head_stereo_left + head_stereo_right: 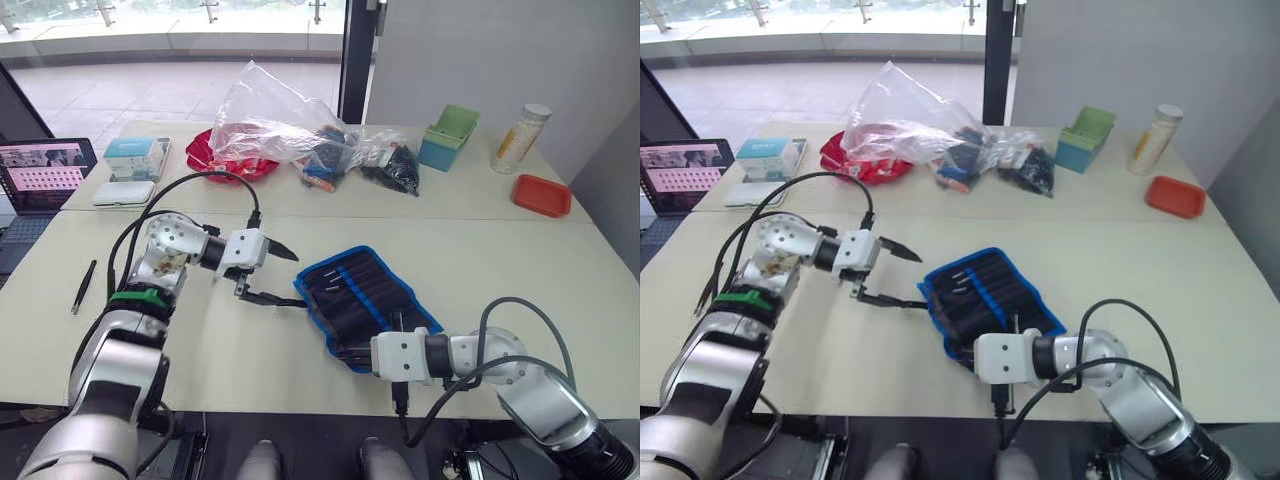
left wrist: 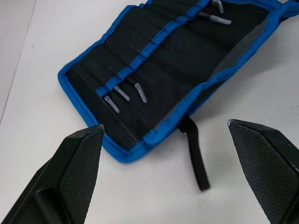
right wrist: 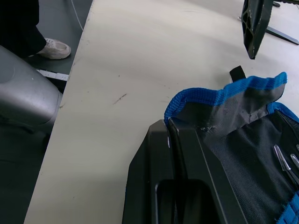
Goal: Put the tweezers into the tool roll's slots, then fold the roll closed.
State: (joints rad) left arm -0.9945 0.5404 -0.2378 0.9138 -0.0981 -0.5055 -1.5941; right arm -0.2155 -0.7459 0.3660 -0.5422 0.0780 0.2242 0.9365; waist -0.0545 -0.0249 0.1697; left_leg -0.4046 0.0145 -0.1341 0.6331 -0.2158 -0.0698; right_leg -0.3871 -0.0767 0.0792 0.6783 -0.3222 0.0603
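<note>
The tool roll [image 1: 365, 300] lies open on the table, black with a blue border. Several tweezers [image 2: 124, 94] sit in its slots [image 2: 140, 60], their tips poking out past the blue centre stripe. The thin black strap [image 2: 195, 154] trails from the roll's edge. My left gripper [image 1: 270, 272] hovers open just left of the roll, over the strap end, holding nothing. At the roll's near corner, my right gripper [image 3: 169, 125] is shut on the raised blue-edged flap [image 3: 224, 100]. One slim black tweezer [image 1: 83, 287] lies loose at the table's far left.
A clear plastic bag [image 1: 270, 125] of items, a red dish [image 1: 205, 150], a green box [image 1: 450, 135], a bottle [image 1: 520, 138] and a red tray [image 1: 541, 195] line the back. A laptop [image 1: 45, 175] and small boxes [image 1: 135, 160] stand at the back left.
</note>
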